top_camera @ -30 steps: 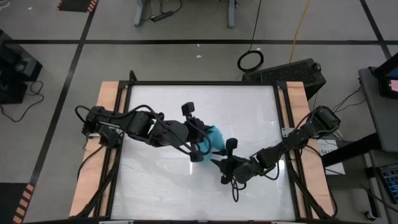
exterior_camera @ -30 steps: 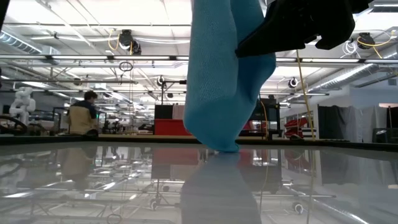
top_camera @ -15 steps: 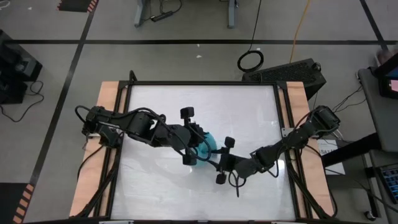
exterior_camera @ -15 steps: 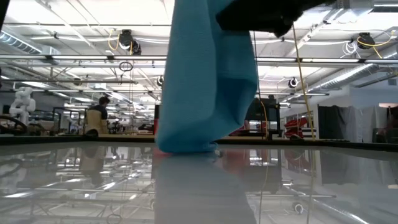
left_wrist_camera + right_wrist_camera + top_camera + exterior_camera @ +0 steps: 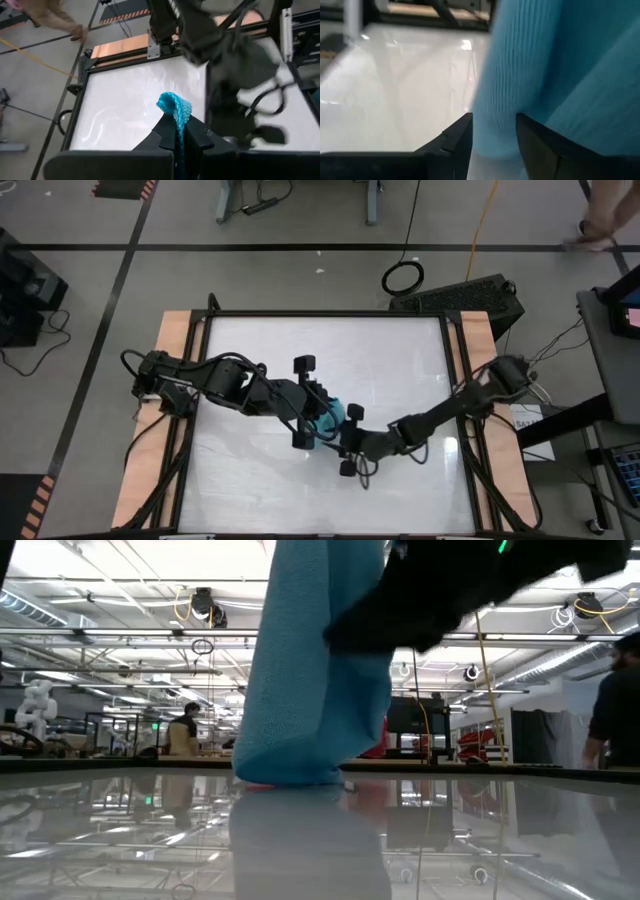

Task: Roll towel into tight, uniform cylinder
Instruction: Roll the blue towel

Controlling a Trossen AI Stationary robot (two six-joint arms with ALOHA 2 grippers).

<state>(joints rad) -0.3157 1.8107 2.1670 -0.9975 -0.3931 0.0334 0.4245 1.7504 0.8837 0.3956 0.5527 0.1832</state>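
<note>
**Towel hangs between two pincers, rolling not begun**

The white surface (image 5: 250, 360) fills part of the frame. Above its middle the towel (image 5: 310, 670) dangles, its lower edge touching. The left pincer (image 5: 178, 131) is clamped on its top; the right pincer (image 5: 492, 131) stands apart around the cloth. Next, probably, lay it flat.

surface: glossy white table (image 5: 260, 350) | wooden side strips | on it: towel (image 5: 310, 690) lower end, apparently touching

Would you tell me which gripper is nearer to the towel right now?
Left: the left gripper is shut on the towel; the right gripper reaches it, fingers straddling a fold.
</note>
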